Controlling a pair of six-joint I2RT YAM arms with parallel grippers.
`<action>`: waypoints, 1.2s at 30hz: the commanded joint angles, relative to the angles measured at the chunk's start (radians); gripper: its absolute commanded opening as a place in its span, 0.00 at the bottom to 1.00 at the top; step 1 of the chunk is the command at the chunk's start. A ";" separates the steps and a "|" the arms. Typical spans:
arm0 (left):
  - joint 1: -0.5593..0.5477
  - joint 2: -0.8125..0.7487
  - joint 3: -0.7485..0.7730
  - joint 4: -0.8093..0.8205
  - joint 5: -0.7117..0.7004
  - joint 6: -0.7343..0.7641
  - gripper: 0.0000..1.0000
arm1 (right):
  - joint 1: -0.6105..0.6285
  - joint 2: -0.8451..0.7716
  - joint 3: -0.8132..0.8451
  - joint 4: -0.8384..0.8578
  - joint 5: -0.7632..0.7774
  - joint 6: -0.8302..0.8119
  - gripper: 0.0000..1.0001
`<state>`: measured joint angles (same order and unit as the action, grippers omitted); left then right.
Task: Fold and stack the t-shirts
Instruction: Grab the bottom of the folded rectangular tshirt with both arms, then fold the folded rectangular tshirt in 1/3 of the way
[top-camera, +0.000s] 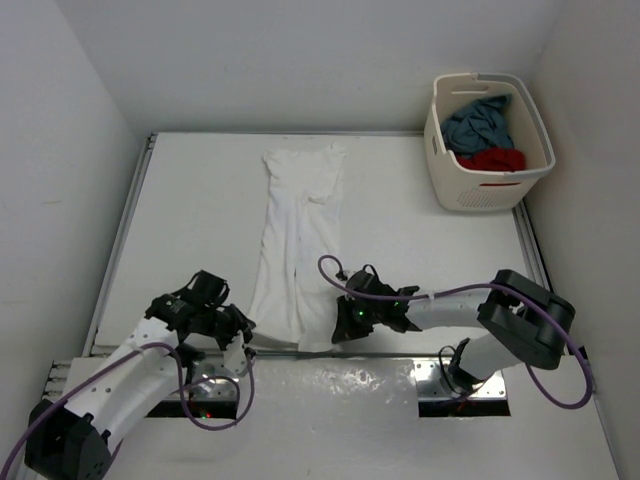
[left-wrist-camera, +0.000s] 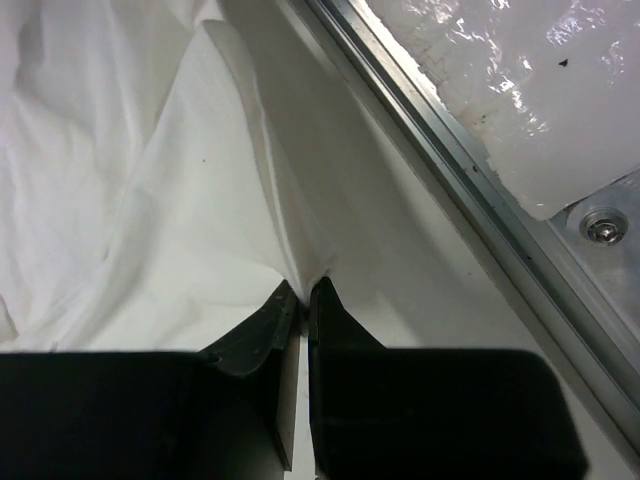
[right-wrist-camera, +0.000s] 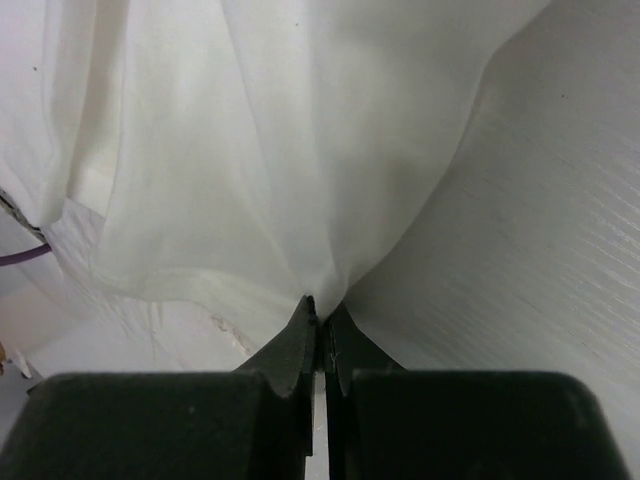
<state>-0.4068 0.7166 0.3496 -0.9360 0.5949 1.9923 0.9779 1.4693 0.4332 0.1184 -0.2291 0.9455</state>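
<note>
3 shirts, 2 grippers: one white cloth t-shirt (top-camera: 300, 240) flat on the white table (top-camera: 200, 220), left gripper (left-wrist-camera: 303, 295) and right gripper (right-wrist-camera: 320, 310) each clamped on a near hem corner; one red cloth t-shirt (top-camera: 497, 160) and one blue-grey cloth t-shirt (top-camera: 480, 122) sit in the one cream plastic laundry basket (top-camera: 447, 185).

The left pincer (top-camera: 243, 336) and right pincer (top-camera: 337, 326) clamp the white t-shirt (top-camera: 300, 235) at its near corners — the basket (top-camera: 482, 190) holds 2 more.

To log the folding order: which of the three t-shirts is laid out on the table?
The white t-shirt; it alone lies stretched on the table, while the red t-shirt and the blue-grey t-shirt sit crumpled in the basket.
</note>
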 joint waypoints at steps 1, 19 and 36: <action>-0.007 0.010 0.075 -0.044 0.071 0.005 0.00 | 0.007 -0.012 0.039 -0.097 -0.001 -0.050 0.00; 0.187 0.617 0.643 0.227 0.063 -0.748 0.00 | -0.346 0.209 0.768 -0.618 0.057 -0.326 0.00; 0.200 1.058 0.974 0.496 -0.152 -1.044 0.00 | -0.551 0.604 1.189 -0.530 0.033 -0.260 0.00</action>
<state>-0.2161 1.7405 1.2736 -0.5285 0.4870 0.9939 0.4274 2.0296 1.5410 -0.4404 -0.1692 0.6807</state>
